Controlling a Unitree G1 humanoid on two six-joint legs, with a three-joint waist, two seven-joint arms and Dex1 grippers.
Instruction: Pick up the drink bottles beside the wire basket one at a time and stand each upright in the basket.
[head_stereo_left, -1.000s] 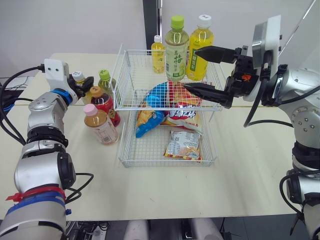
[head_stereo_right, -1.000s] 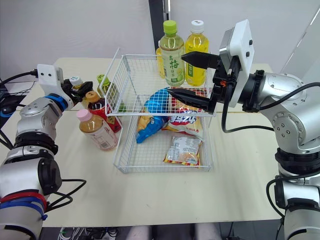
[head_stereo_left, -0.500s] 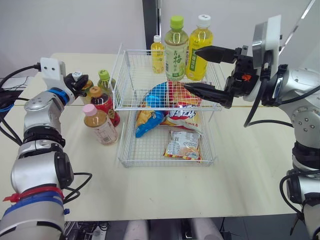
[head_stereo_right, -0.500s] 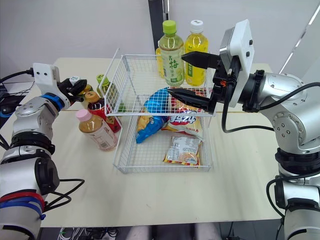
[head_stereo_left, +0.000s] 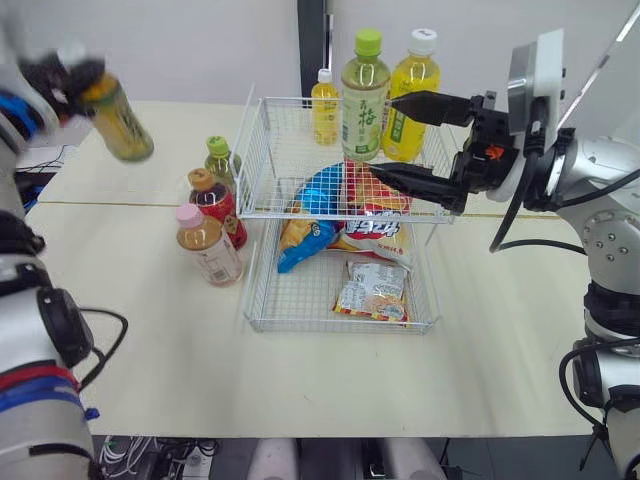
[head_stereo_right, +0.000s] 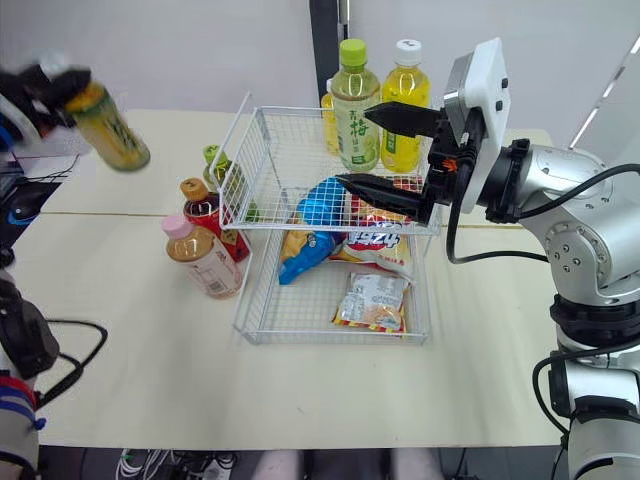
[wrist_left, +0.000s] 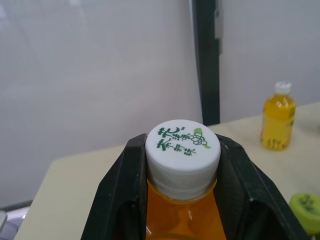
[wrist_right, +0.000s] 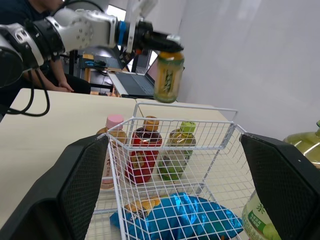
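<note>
My left gripper (head_stereo_left: 70, 72) is shut on the neck of an amber tea bottle (head_stereo_left: 118, 122) with a white cap (wrist_left: 183, 150), held tilted in the air high over the table's left side, apart from the wire basket (head_stereo_left: 330, 213). Beside the basket's left wall stand a pink-capped bottle (head_stereo_left: 208, 245), a red bottle (head_stereo_left: 215, 200) and a green-capped bottle (head_stereo_left: 218, 160). My right gripper (head_stereo_left: 385, 135) is open over the right half of the basket's upper tier, holding nothing. The right wrist view shows the lifted bottle (wrist_right: 168, 75) above the standing ones.
Snack bags (head_stereo_left: 345, 215) lie in the basket's lower tier. A small yellow bottle (head_stereo_left: 324, 105), a green tea bottle (head_stereo_left: 365, 95) and a yellow bottle (head_stereo_left: 408, 95) stand at the basket's back; whether inside it, I cannot tell. A person sits by a laptop (wrist_right: 132, 85).
My left gripper has lifted the amber bottle out of the cluster, up and to the left. The right arm has not moved. The camera shifted slightly.
</note>
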